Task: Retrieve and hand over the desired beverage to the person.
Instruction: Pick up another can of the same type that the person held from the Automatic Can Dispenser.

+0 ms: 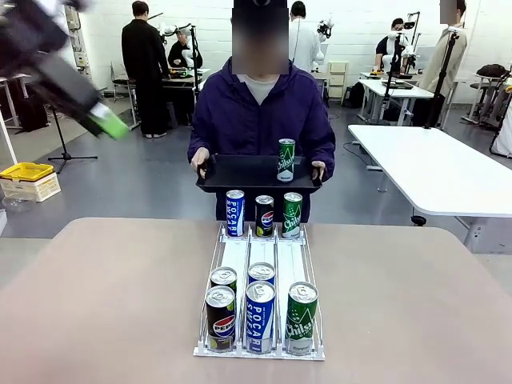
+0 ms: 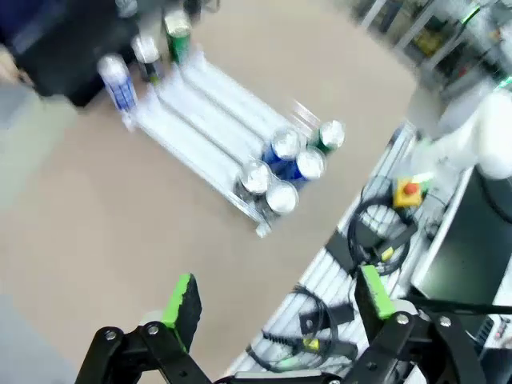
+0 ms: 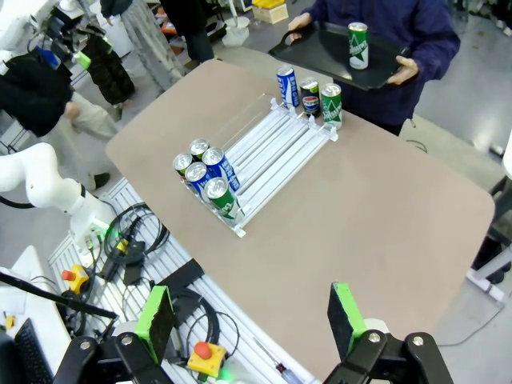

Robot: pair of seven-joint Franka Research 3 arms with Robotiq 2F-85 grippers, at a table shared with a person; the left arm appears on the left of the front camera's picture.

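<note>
**Green Chilsung can** (image 1: 286, 159), which I take to be the desired beverage, stands upright on the black tray (image 1: 232, 174). The person (image 1: 256, 112) holds the tray at both ends, just beyond the far edge of the desk (image 1: 104, 304). The can's long axis is vertical, top up, with its lettering toward my front camera. Between us, the white rack (image 1: 210, 276) holds further cans at both ends of its lanes. The left gripper (image 2: 278, 298) hangs high over the desk's left side, released and empty. The right gripper (image 3: 250, 316) hovers above my side of the desk, likewise released, grasping nothing. I judge the handover step effectively complete; the next move calls for bringing the left gripper down to the rack for another can.
</note>
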